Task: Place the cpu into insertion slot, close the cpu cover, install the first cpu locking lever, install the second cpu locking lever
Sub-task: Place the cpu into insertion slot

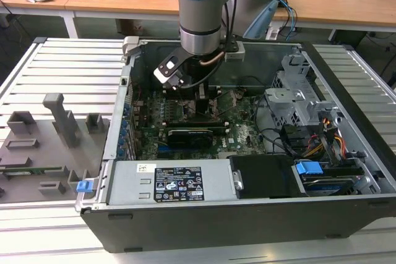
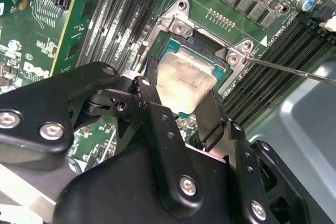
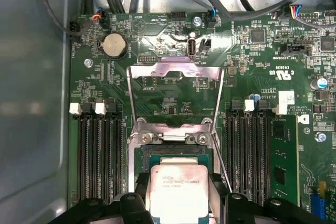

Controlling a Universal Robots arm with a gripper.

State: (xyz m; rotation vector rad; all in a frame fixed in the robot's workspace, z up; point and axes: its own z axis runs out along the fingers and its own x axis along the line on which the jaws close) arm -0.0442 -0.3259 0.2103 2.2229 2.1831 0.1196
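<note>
The pincer (image 2: 182, 98) is clenched on the cpu (image 2: 184, 74), 1 black finger (image 2: 149, 90) on each of 2 opposite edges, the silver-grey top facing up and tilted in the second wrist view. Directly under it lies the open socket (image 3: 176, 150); whether the cpu touches it I cannot tell. Just beyond the pincer the cpu cover (image 3: 176, 70) stands swung up on its hinge, the green board (image 3: 173, 90) showing through its window. A thin lever rod (image 2: 289, 70) runs off beside the socket. Memory slots (image 3: 100, 150) flank the socket, and a coin cell (image 3: 113, 44) sits farther past the cover. In the exterior view the arm (image 1: 201, 10) reaches down into the open computer case (image 1: 247, 227), which rests on a slatted surface (image 1: 68, 60).
</note>
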